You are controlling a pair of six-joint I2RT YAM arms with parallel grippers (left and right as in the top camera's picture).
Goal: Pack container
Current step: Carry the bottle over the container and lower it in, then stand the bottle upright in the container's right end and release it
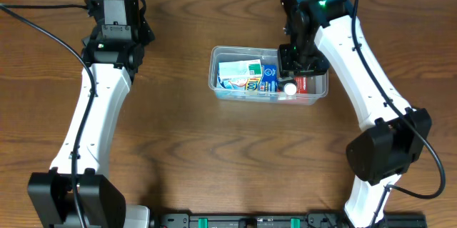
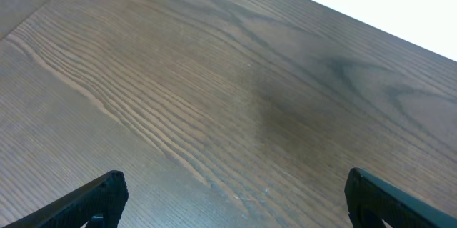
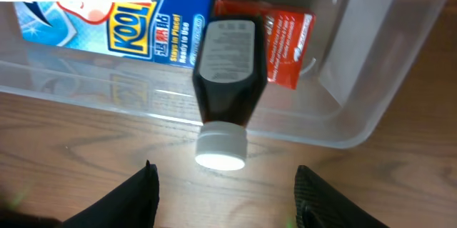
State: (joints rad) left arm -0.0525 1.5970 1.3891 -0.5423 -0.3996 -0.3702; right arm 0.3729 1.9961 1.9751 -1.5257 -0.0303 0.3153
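Observation:
The clear plastic container sits right of the table's middle and also shows in the right wrist view. In it lie a blue box, a white and green box, a red box and a dark bottle. The bottle's white cap leans over the near rim. My right gripper is open just above the bottle's cap end, holding nothing. My left gripper is open and empty over bare wood at the far left.
The wooden table surrounds the container. The table's far edge shows in the left wrist view. Black cables run along the left arm.

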